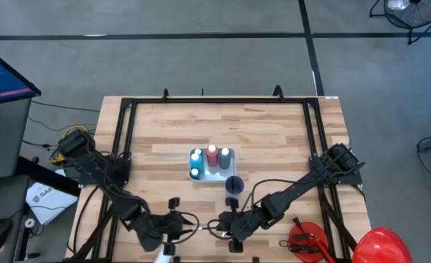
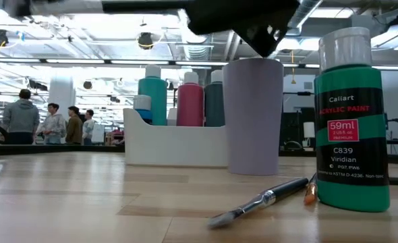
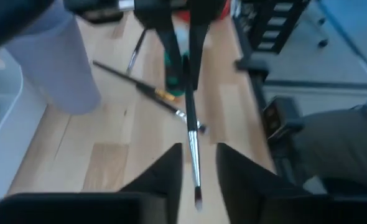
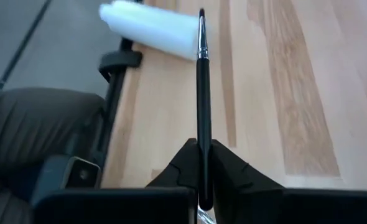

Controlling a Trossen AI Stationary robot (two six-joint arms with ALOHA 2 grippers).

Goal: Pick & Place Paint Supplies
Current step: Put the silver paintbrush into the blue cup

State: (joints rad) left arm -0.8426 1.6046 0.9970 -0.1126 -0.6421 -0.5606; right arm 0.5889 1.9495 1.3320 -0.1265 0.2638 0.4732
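**Brush bridges both pincers near the front edge; only the right one grips it**

The left pincer (image 3: 196, 154) sits raised near the front of the surface (image 1: 274, 131). Its fingers (image 3: 168, 171) stand a little apart, and the gap looks wider than the shaft passing through it. From this, it reads as open rather than clamping.

Between the two arms lies the held brush (image 4: 202, 93), a thin dark-handled one. Its long axis runs roughly side to side along the front edge, in line with both sets of fingers. The bristle end points into the left pincer's gap, and the handle end reaches to the right.

The right pincer (image 4: 202, 152) is closed on that handle, so it probably bears the brush alone.

The lilac cup (image 2: 253, 115) stands beyond the right pincer, toward the middle of the surface and just beside the white caddy (image 2: 172, 145) of bottles. The right arm is the nearer one. If the brush is bound for the cup, it would first have to draw clear of the left fingers and then tip upright.

A second brush (image 2: 260, 201) lies flat by the green bottle (image 2: 351, 121).
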